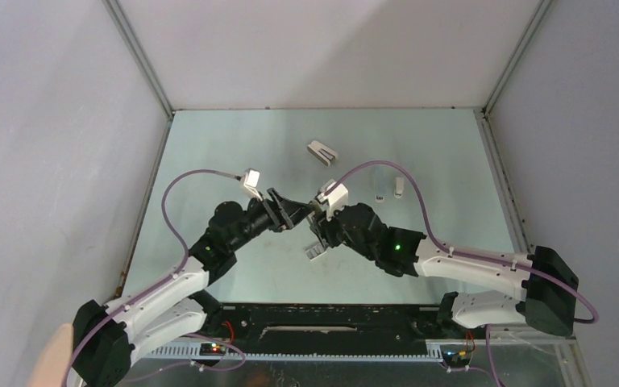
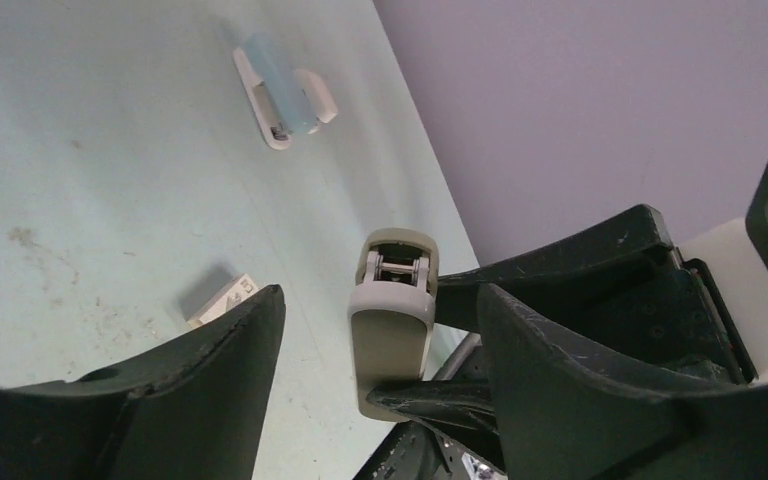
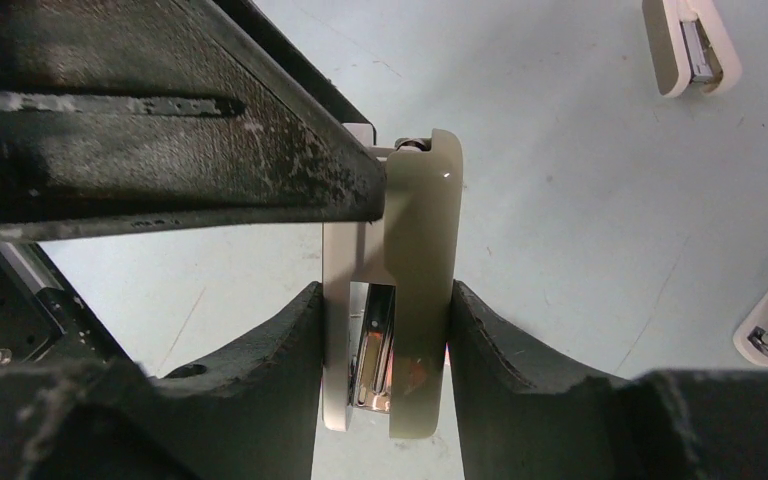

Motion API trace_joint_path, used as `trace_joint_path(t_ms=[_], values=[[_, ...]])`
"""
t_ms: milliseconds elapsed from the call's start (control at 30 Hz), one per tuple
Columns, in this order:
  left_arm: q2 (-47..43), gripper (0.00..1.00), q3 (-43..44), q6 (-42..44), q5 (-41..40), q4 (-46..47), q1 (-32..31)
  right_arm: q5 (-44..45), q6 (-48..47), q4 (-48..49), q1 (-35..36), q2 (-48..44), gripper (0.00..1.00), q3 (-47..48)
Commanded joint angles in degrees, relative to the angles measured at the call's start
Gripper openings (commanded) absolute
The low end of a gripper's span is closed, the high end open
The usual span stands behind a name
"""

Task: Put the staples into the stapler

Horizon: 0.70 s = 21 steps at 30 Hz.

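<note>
Right wrist view shows the right gripper clamped on the stapler, one pad on each long side. The stapler's long axis runs crosswise to those fingers. Its beige top and white base stand slightly parted, and a metal channel glints in the gap. Whether that is bare rail or staples already seated, I cannot tell. At the hinge end, one finger of the left gripper passes in front of the stapler's tip without touching it.

From the left wrist, those jaws stand apart and straddle that same end. There is a clear gap on one side, and on the other the finger sits close behind a right-gripper finger. So the stapler lies directly between the left jaws, end-on to them, and the left arm is the one free to act. I judge the coming move to be a pinch near the hinge, which depends on the right grip not twisting.

Counted, there are two grippers, both at the one held stapler. Loose on the table, well apart from the jaws, are three things:
- one second stapler, beige and lying open
- one pale blue stapler
- one small white box, half hidden by a left finger and too unclear to call tray or sleeve

No loose strip of staples shows.
</note>
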Motion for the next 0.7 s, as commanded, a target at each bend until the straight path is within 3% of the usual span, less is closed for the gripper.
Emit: trace_joint_path(t_ms=[0,133,433,600,667], values=[[0.94,0.71,-0.34,-0.9,4.38,7.7,0.21,-0.68,0.04,6.26,0.35,-1.76,0.34,-0.05],[2.63,0.62,-0.97,-1.77,6.06,10.62,-0.21,-1.46,0.45,7.83,0.32,-2.63,0.35,-0.83],[2.3,0.27,-1.54,0.23,8.88,16.5,-0.64,-5.17,3.65,8.93,-2.3,-6.0,0.42,-3.72],[-0.28,0.04,-0.15,5.08,9.12,15.68,-0.49,-14.3,6.73,6.3,-7.8,-9.99,0.67,-4.75],[-1.01,0.02,0.84,7.28,10.35,15.41,-0.44,-20.55,8.44,5.57,-11.24,-12.54,0.74,-5.74]])
